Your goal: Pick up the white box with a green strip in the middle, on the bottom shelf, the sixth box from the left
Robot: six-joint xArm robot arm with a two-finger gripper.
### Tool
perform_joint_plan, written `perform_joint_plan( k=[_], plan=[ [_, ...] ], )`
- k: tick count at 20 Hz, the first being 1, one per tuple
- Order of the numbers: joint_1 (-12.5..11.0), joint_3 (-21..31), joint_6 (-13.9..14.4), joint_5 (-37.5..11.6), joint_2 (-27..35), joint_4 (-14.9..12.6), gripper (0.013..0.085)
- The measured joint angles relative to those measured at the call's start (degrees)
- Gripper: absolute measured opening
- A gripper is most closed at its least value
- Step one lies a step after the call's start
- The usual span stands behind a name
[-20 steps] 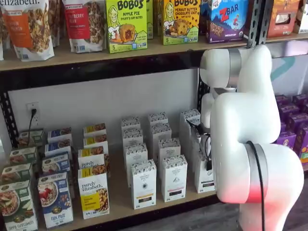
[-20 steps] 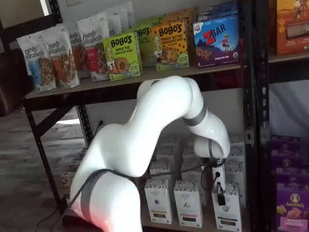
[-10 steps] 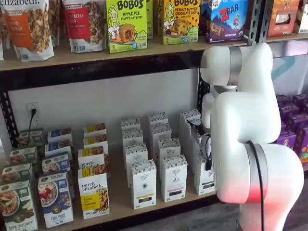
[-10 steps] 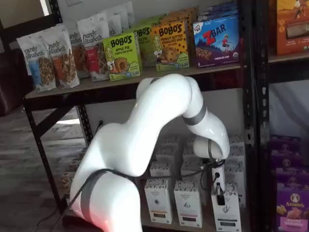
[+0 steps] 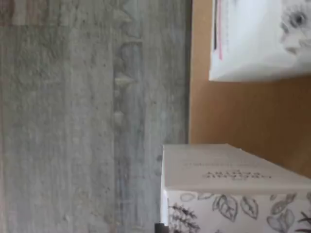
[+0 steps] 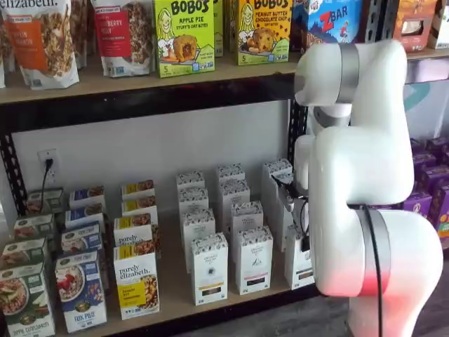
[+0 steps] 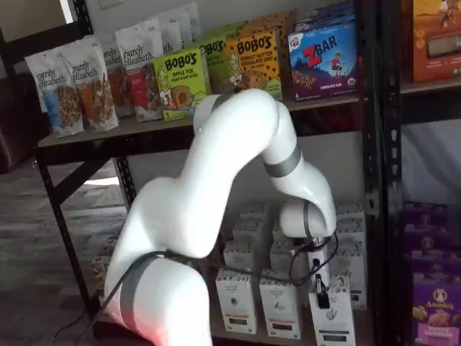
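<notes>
One white box sits at the near right of the bottom shelf, apparently pinched by the tool; I cannot tell how firmly. Judged risk: a loose hold drops it, or it clips neighbouring cartons. Tan board, grey plank floor below.

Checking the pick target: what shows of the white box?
The white box is a tall slim cardboard-looking carton, upright, with a black leaf-patterned top band and a dark strip low on its front. It is at the front of the bottom shelf, right of similar cartons. The gripper overlaps its upper front; grip unclear.
</notes>
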Motion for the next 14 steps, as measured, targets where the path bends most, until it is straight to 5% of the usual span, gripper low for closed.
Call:
perform_joint_plan(
  k=[11, 14],
  plan=[
    [0.8, 20.8, 4.2, -6.1, -15.6, -3.3, 0.053],
    [1.3, 28.0, 4.0, -7.3, -22.0, -2.5, 0.053]
  ],
)
